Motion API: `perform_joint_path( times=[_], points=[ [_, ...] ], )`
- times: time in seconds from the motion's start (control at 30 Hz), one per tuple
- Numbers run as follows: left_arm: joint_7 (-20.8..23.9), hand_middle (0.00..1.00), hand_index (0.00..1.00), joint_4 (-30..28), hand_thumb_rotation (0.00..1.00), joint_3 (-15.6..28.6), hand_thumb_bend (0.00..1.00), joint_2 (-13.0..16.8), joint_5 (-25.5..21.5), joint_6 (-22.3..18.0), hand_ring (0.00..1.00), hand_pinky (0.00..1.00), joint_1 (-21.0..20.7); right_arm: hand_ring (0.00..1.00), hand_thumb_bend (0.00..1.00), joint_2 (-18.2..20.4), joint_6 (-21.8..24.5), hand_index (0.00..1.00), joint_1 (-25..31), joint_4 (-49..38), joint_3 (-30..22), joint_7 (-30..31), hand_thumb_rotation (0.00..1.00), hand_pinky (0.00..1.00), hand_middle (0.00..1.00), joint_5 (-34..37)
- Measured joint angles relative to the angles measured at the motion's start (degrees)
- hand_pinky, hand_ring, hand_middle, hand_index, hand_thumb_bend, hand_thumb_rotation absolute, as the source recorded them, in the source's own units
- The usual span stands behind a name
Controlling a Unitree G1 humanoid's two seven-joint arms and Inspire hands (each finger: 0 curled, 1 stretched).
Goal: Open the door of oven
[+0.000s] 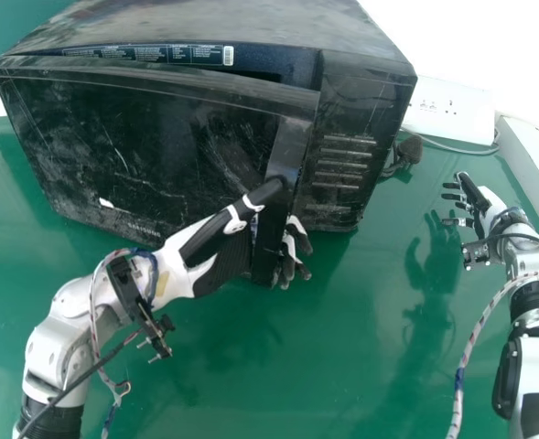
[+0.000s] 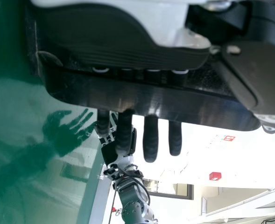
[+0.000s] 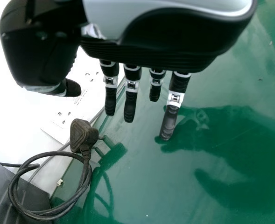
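Head view, oven door ajar (slightly), left wrist view, fingers beyond it

1. Head view: high up, looking forward and down.
2. Left wrist view: very close to the door, facing the right arm.
3. Right wrist view: near the plug, looking down; head view sees the plug too.

Illumination is bright. In the head view, the wall at upper right burns out to white, and the glossy green table carries dark reflections; pale glare streaks the oven door in the left wrist view.
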Motion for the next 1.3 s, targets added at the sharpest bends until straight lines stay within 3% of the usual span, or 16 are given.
perform_joint_path(
  times=[0.1,0.27,0.4,0.53,0.63,0.73,0.83,0.93,1.3],
  points=[
    [0.02,0.30,0.52,-0.54,0.74,0.34,0.86,0.25,-0.41,0.89,0.19,0.12,0.16,0.74,0.44,0.46,0.00,0.82,0.03,-0.10,-0.16,-0.88,0.38,0.60,0.80,0.00],
    [0.14,0.30,0.51,-2.05,0.75,0.45,0.86,0.98,-1.37,1.18,0.19,0.12,1.38,0.75,0.44,0.57,0.00,0.83,0.00,-0.15,-0.07,-1.01,0.42,0.62,0.79,-0.04],
    [-0.31,0.30,0.52,-2.63,0.73,0.74,0.83,1.86,-2.99,1.81,0.19,0.12,1.91,0.72,0.45,0.61,0.00,0.84,0.00,-0.15,-0.16,-1.01,0.38,0.60,0.75,-0.04],
    [-0.31,0.31,0.52,-3.50,0.72,1.46,0.82,2.09,-4.70,3.15,0.21,0.14,2.68,0.73,0.45,0.70,0.00,0.84,0.04,-0.18,-0.39,-1.16,0.37,0.58,0.79,-0.03],
    [-0.30,0.31,0.51,-4.49,0.73,1.55,0.83,2.51,-4.80,3.16,0.21,0.14,3.51,0.74,0.44,0.77,0.00,0.86,0.05,-0.20,-0.30,-1.23,0.45,0.62,0.79,-0.06],
    [-0.35,0.31,0.50,-5.16,0.74,1.58,0.84,3.00,-5.00,3.14,0.21,0.14,4.04,0.70,0.46,0.78,0.00,0.85,0.04,-0.23,-0.14,-1.16,0.38,0.57,0.77,-0.07],
    [-0.41,0.31,0.50,-6.09,0.76,1.64,0.86,3.26,-5.02,2.75,0.20,0.14,4.98,0.71,0.45,0.77,0.00,0.80,0.03,-0.23,-0.14,-1.10,0.39,0.55,0.77,-0.07],
    [-1.12,0.30,0.50,-6.44,0.77,1.91,0.86,3.49,-5.41,1.81,0.20,0.13,6.08,0.73,0.45,0.80,0.00,0.80,0.06,-0.22,-0.26,-1.15,0.36,0.57,0.79,-0.06],
    [-3.08,0.28,0.52,-8.23,0.76,2.89,0.86,6.38,-8.14,1.65,0.17,0.10,8.23,0.73,0.43,0.98,0.01,0.85,0.05,-0.23,-0.55,-1.16,0.40,0.57,0.79,-0.05]
  ],
)
